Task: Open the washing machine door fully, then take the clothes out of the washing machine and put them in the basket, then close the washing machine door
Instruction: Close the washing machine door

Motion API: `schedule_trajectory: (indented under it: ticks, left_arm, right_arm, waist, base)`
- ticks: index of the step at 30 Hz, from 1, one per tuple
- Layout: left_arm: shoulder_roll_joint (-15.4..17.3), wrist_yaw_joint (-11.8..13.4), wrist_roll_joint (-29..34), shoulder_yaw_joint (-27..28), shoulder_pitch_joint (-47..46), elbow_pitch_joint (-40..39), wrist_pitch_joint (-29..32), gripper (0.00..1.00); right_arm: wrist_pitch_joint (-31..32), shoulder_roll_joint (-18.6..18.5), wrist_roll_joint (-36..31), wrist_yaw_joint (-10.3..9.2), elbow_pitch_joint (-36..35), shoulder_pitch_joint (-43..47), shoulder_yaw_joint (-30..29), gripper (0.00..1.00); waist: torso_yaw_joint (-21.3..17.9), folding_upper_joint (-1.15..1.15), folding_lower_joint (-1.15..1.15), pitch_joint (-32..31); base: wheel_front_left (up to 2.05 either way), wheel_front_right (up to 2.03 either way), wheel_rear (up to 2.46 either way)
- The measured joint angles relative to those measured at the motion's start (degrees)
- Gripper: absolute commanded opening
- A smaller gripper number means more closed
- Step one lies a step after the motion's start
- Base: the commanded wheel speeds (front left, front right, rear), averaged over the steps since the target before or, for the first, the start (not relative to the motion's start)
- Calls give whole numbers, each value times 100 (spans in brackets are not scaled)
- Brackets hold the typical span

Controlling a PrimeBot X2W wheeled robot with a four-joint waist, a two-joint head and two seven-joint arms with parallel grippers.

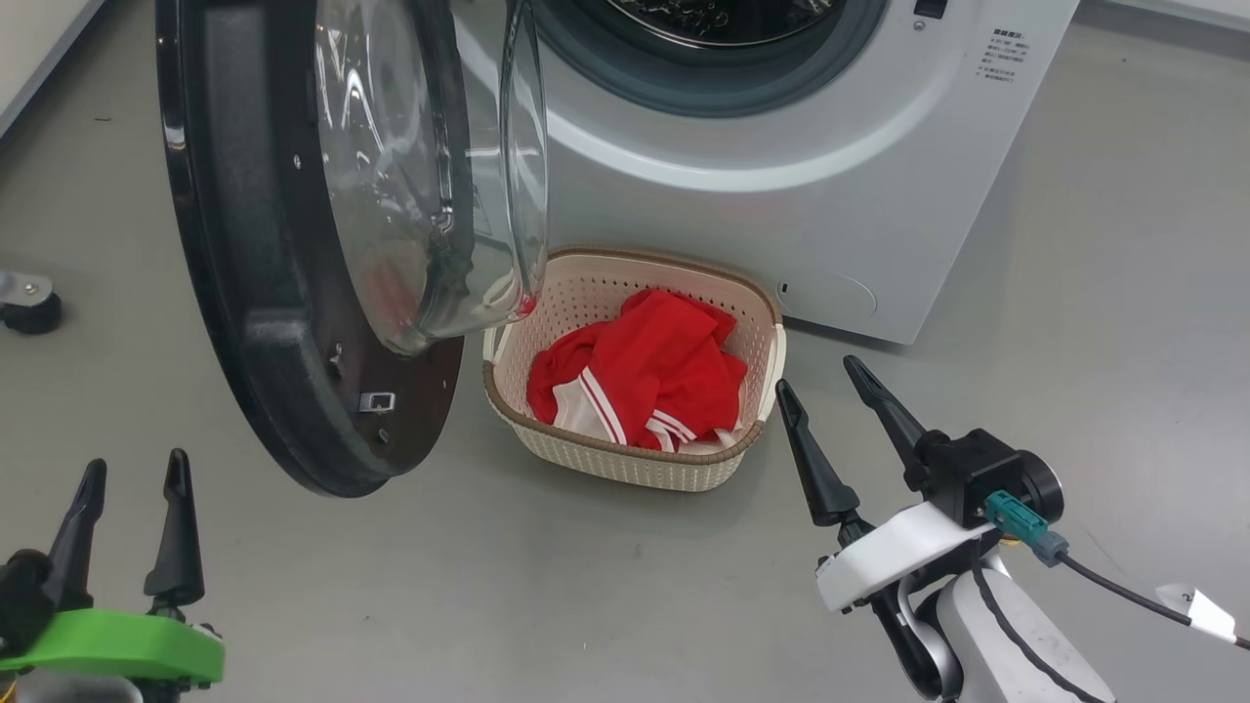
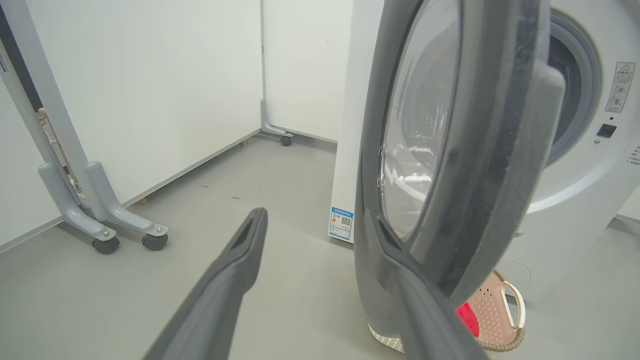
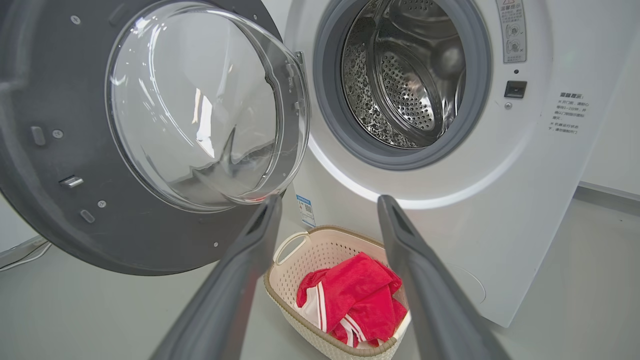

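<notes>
Head looks down; wrists low (all share basket [image 1: 625, 467]).

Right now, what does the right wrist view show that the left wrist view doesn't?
Right wrist view: a straight look into the drum, which looks empty, and the door seen on its inner face.
Left wrist view: wheeled panel feet and the door nearly edge-on.
Both: the door, the basket holding red clothes, and the washer with its blue label.

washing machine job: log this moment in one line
door open | drum looks empty | clothes in basket | left gripper open, free | right gripper open, free | pending: close door
</notes>
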Motion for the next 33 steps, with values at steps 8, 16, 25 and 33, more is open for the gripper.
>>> schedule_trajectory:
  ticks: [8,16,25,33]
  left_arm:
    - [9,0,-4,-52,-74,91,-35,100]
    - [31,0,-8,-75,-121,174,-58,100]
    - [62,0,-43,-122,-163,255,-101,62]
    - [92,0,-45,-233,-164,299,-107,0]
  right_arm:
    - [0,2,0,0,-1,2,-12,100]
    - [0,3,-1,0,-2,4,-15,100]
    - [0,4,-1,0,-2,15,-22,100]
    - [0,5,-1,0,-2,27,-15,100]
  waist:
    - [8,0,0,11]
    - [7,0,0,11]
    - [12,0,0,13]
    - [9,0,0,13]
  base:
    - [0,0,0]
    - [0,0,0]
    - [0,0,0]
    - [0,0,0]
